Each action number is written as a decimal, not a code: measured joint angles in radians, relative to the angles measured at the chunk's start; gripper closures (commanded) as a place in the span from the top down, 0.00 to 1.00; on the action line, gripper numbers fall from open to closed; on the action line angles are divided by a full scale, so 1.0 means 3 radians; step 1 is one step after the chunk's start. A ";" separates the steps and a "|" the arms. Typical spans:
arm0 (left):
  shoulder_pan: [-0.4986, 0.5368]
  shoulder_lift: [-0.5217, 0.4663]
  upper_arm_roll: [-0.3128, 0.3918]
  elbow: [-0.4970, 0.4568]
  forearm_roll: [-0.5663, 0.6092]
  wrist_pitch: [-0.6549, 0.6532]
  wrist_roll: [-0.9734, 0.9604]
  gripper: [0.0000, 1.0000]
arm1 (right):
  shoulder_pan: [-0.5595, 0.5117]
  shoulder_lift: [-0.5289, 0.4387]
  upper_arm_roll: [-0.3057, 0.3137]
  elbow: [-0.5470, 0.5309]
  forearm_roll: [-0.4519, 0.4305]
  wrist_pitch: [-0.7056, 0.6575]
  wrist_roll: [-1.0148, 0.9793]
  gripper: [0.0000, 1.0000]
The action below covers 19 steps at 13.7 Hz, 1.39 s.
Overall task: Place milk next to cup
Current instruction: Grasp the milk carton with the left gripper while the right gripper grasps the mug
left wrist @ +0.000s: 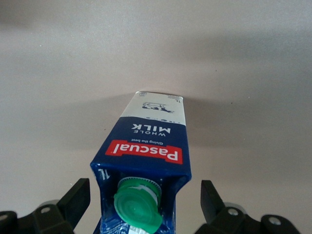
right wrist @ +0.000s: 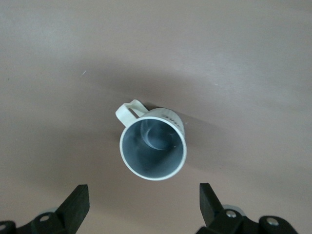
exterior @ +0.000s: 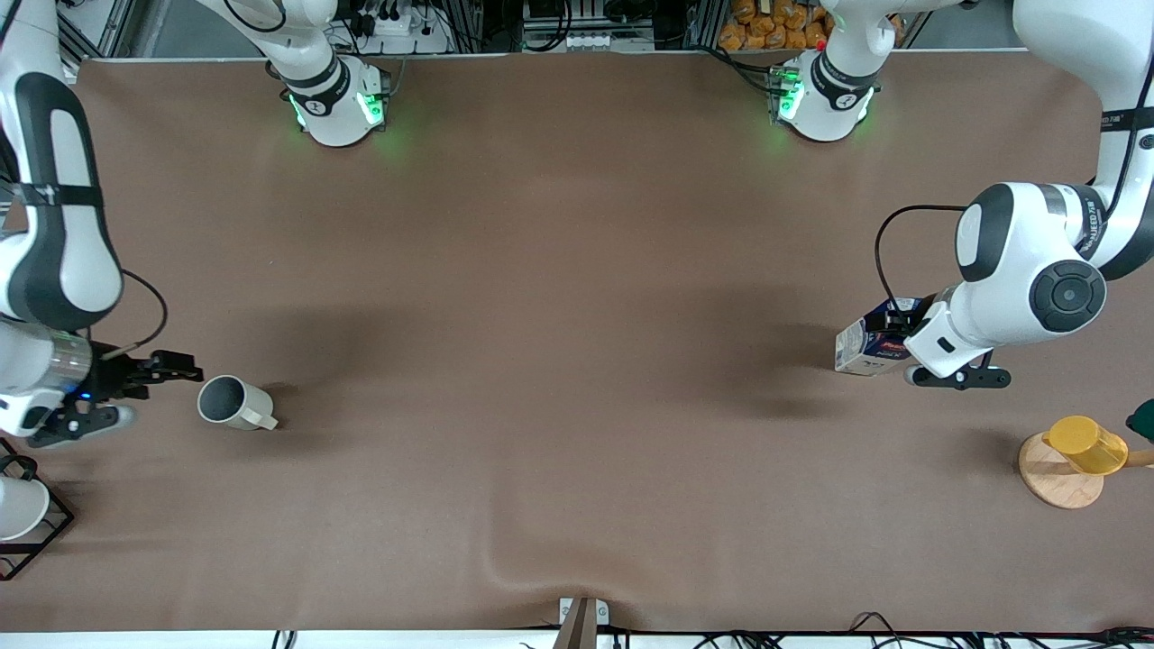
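The milk [exterior: 867, 342] is a dark blue carton with a red label band and a green cap. It stands on the brown table toward the left arm's end. My left gripper [exterior: 906, 347] is open, with a finger on each side of the carton's top. In the left wrist view the milk [left wrist: 148, 146] sits between the fingers [left wrist: 78, 200] of my left gripper [left wrist: 145, 200]. The cup [exterior: 233, 403] is a grey-cream mug that stands toward the right arm's end. My right gripper [exterior: 160, 393] is open and empty beside it. In the right wrist view the cup [right wrist: 153, 148] lies just ahead of my right gripper [right wrist: 144, 202].
A yellow cup [exterior: 1086, 444] lies on a round wooden stand [exterior: 1055, 478], nearer the front camera than the milk. A white cup in a black wire rack [exterior: 22, 523] stands at the table's edge near the right arm.
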 measured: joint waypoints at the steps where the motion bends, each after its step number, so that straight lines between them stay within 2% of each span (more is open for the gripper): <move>1: 0.0000 0.0000 0.0000 0.0000 0.0000 -0.0013 0.0000 0.88 | 0.0007 0.0030 0.0000 -0.0007 -0.0003 0.0019 -0.0066 1.00; 5: 0.0000 -0.0005 0.0000 0.0002 0.0000 -0.0118 0.0001 0.67 | -0.0063 0.0211 -0.0032 -0.0020 -0.0012 0.0276 -0.0433 1.00; 7: 0.0000 -0.0010 0.0000 0.0004 0.0001 -0.0152 0.0001 0.61 | -0.0114 0.0312 -0.0044 -0.0021 -0.0012 0.0420 -0.0538 0.92; 8: 0.0000 -0.0012 0.0000 0.0007 0.0001 -0.0160 0.0001 0.54 | -0.0124 0.0359 -0.0045 -0.0021 -0.0012 0.0499 -0.0550 0.87; 10: 0.0000 -0.0017 -0.0002 0.0017 0.0001 -0.0169 0.0002 0.44 | -0.0124 0.0437 -0.0043 -0.0022 -0.0012 0.0636 -0.0552 0.71; 11: 0.0000 -0.0020 -0.0005 0.0029 0.0001 -0.0170 0.0002 0.42 | -0.0124 0.0470 -0.0041 -0.0022 -0.0008 0.0690 -0.0541 0.56; 12: -0.0001 -0.0023 -0.0009 0.0045 0.0001 -0.0174 0.0002 0.40 | -0.0124 0.0505 -0.0041 -0.0023 -0.0007 0.0730 -0.0514 0.28; 13: -0.0002 -0.0025 -0.0015 0.0064 0.0001 -0.0176 0.0002 0.40 | -0.0124 0.0531 -0.0041 -0.0023 -0.0006 0.0756 -0.0463 0.21; 14: -0.0003 -0.0027 -0.0020 0.0089 0.0001 -0.0181 0.0002 0.40 | -0.0124 0.0547 -0.0040 -0.0024 -0.0004 0.0760 -0.0383 0.08; 15: -0.0005 -0.0030 -0.0022 0.0121 0.0001 -0.0207 0.0002 0.40 | -0.0123 0.0556 -0.0037 -0.0026 -0.0004 0.0760 -0.0279 0.00; 19: -0.0048 -0.0044 -0.0037 0.0412 0.0001 -0.0560 0.0001 0.40 | -0.0085 0.0537 0.0012 0.0000 -0.0002 0.0587 0.0174 0.00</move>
